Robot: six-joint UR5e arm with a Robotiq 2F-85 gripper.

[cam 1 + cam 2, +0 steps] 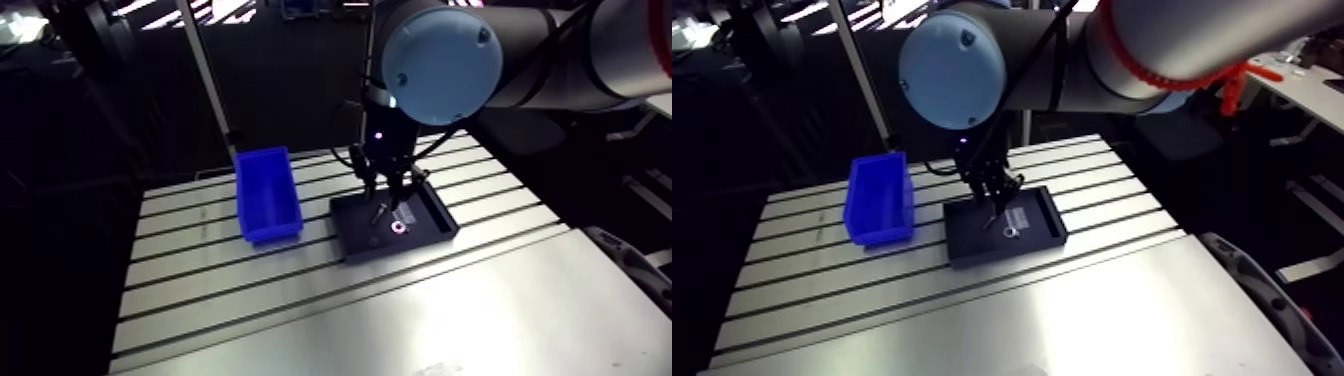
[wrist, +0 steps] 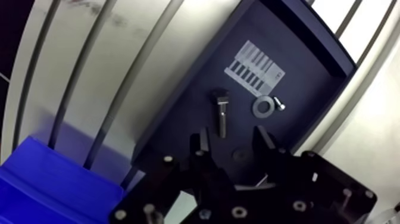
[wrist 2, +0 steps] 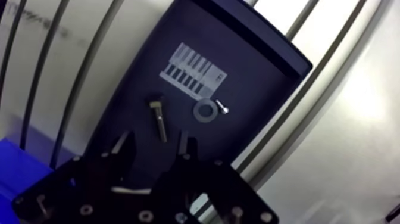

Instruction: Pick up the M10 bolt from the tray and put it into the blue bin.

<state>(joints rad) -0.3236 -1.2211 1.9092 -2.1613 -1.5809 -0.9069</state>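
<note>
The M10 bolt lies flat in the black tray, its head pointing away from the gripper, just ahead of the fingertips and nearer one finger than the other. My gripper hovers above the tray, open, with nothing between its fingers. Beside the bolt lie a washer and a small screw, below a white label. The blue bin stands left of the tray in the arm view, and its corner shows beside the gripper in the wrist view.
The tray sits on the slotted aluminium table, with a smooth plate nearer the front. A thin metal post rises behind the bin.
</note>
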